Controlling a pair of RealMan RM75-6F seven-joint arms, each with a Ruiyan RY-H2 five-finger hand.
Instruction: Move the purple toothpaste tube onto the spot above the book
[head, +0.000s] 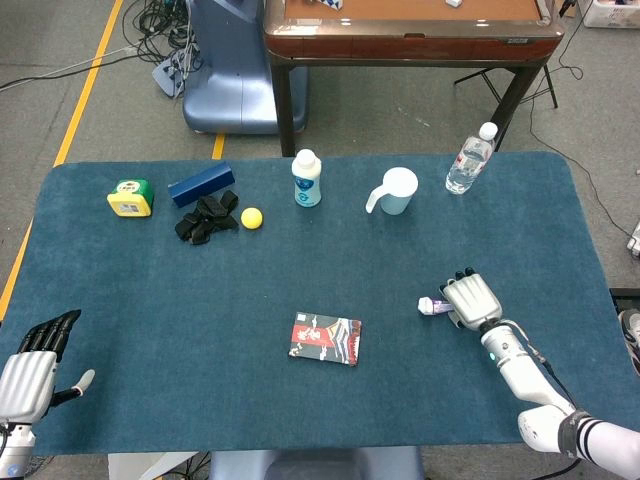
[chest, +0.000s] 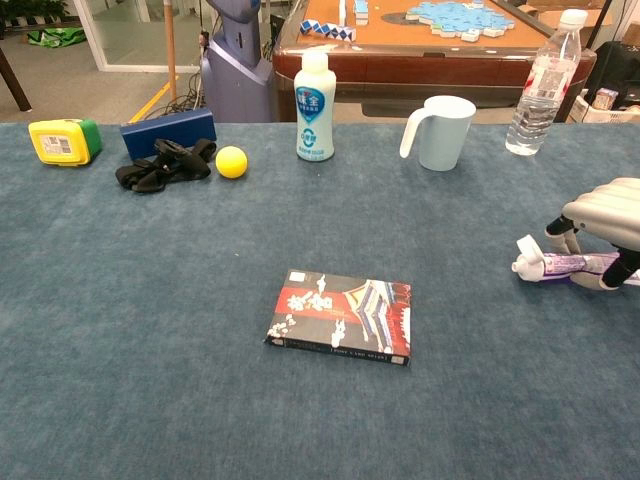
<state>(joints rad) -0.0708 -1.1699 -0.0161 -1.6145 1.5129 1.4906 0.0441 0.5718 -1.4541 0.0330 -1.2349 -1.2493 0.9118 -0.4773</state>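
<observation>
Along the far side of the blue bench (head: 150, 290) stand a yellow-green box (head: 131, 197), blue case (head: 201, 184), black straps (head: 205, 218), yellow ball (head: 251, 217), white bottle (head: 307, 178), pale mug (head: 396, 191) and water bottle (head: 469, 159).

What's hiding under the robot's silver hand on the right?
The purple toothpaste tube lies under the right hand, its white cap poking out toward the book. The fingers close around it. The tube's far end is covered, so it cannot be seen.

Purple toothpaste tube (chest: 560, 264), white cap; blue table (head: 300, 260).
</observation>
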